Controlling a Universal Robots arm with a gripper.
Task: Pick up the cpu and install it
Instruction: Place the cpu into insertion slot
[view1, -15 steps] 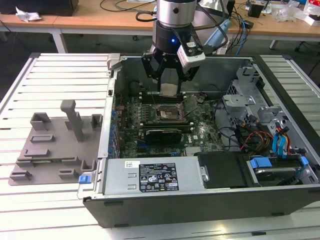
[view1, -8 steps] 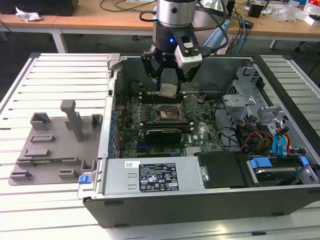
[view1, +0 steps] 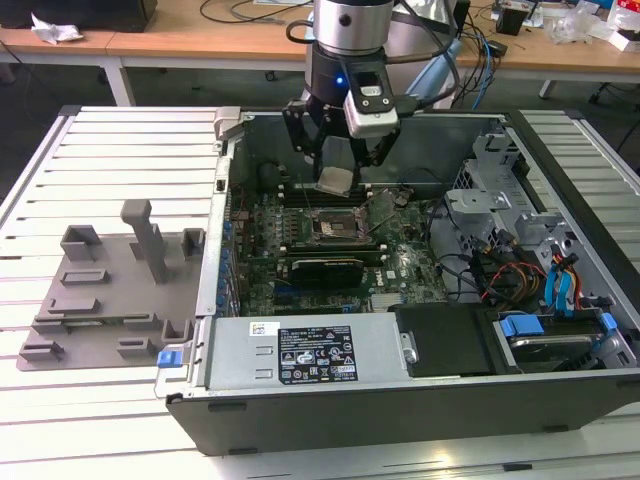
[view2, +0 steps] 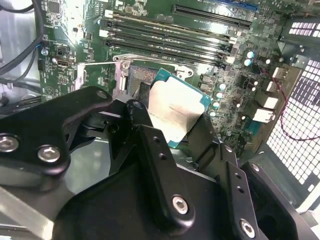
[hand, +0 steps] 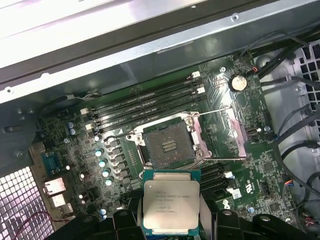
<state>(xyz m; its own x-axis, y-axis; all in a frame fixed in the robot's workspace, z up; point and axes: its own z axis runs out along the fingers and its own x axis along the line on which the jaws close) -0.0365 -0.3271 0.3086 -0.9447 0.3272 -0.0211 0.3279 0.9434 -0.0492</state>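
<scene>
My gripper (view1: 335, 176) is shut on the cpu (view1: 334, 182), a flat square chip with a pale silver top and a green rim. It hangs inside the open computer case, a little above the motherboard. The chip sits between the black fingers in both wrist views, cpu (hand: 170, 205) and cpu (view2: 176, 109). Just beyond it lies the black square socket (hand: 167, 146), uncovered, with its metal frame (hand: 234, 131) swung open to one side. In the exterior view the socket (view1: 334, 228) is below the chip, which is tilted.
Memory slots (hand: 145, 105) run along the socket's far side. A grey plastic tray (view1: 110, 290) with raised blocks lies on the slatted table at the exterior view's left. The power supply (view1: 310, 352), drive bays (view1: 555, 335) and loose cables (view1: 500, 270) crowd the case.
</scene>
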